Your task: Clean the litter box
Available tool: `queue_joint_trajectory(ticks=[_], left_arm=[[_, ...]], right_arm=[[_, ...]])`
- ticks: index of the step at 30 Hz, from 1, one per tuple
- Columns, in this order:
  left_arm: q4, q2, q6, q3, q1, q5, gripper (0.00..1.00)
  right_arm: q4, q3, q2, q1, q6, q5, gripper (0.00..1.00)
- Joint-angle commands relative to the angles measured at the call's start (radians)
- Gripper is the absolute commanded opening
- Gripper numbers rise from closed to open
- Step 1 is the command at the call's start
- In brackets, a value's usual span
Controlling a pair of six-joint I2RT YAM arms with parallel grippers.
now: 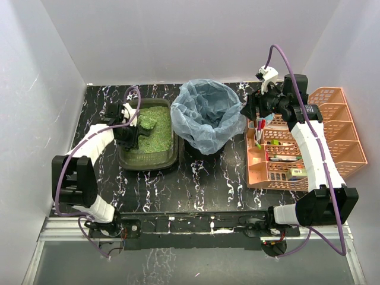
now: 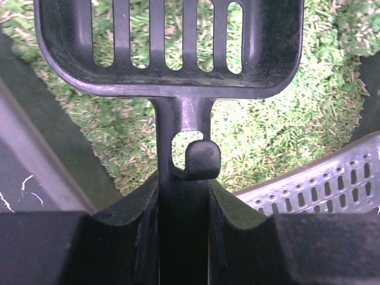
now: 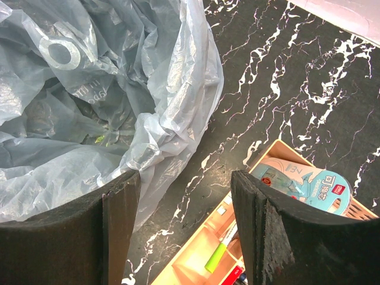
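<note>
The desk [image 1: 208, 184] has a glossy black top veined with white like marble. On its left half sits the litter box [image 1: 148, 161], a shallow dark olive tray with rounded corners and a smooth plastic rim, filled with coarse green litter [image 1: 155, 127] that looks like chopped grass up close. The left hand [image 2: 184, 208] hangs low over the tray, clenched on the flat stem of a scoop [image 2: 178, 89]. The scoop is matt black plastic, its curved bowl cut with long parallel slots through which the litter shows, and a small hook juts from the stem. Beside it the tray's pale grey perforated side wall rises at the edge of the granules.

Just right of the tray stands the round bin [image 1: 208, 116], lined with a thin, crinkled, translucent blue bag that spills over its rim. The right hand [image 3: 184, 184] is released, its dark padded fingers apart with nothing between them, and hangs above the gap between the bin and the orange organiser [image 1: 341, 98]. That slatted plastic rack, split into compartments, holds markers and a pale blue packet [image 3: 303, 184].
</note>
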State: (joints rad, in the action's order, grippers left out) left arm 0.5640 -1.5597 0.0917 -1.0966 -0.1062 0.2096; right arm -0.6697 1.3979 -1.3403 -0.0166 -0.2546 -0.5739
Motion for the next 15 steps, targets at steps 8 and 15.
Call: queue_joint_trajectory(ticks=[8,15], left_arm=[[-0.014,0.101,0.015,0.039,-0.002,-0.003,0.00],[-0.026,0.127,0.007,0.071,-0.002,0.029,0.00]], right_arm=[[0.066,0.019,0.018,0.004,0.012,-0.014,0.68],[0.065,0.024,0.010,0.004,0.017,-0.026,0.68]])
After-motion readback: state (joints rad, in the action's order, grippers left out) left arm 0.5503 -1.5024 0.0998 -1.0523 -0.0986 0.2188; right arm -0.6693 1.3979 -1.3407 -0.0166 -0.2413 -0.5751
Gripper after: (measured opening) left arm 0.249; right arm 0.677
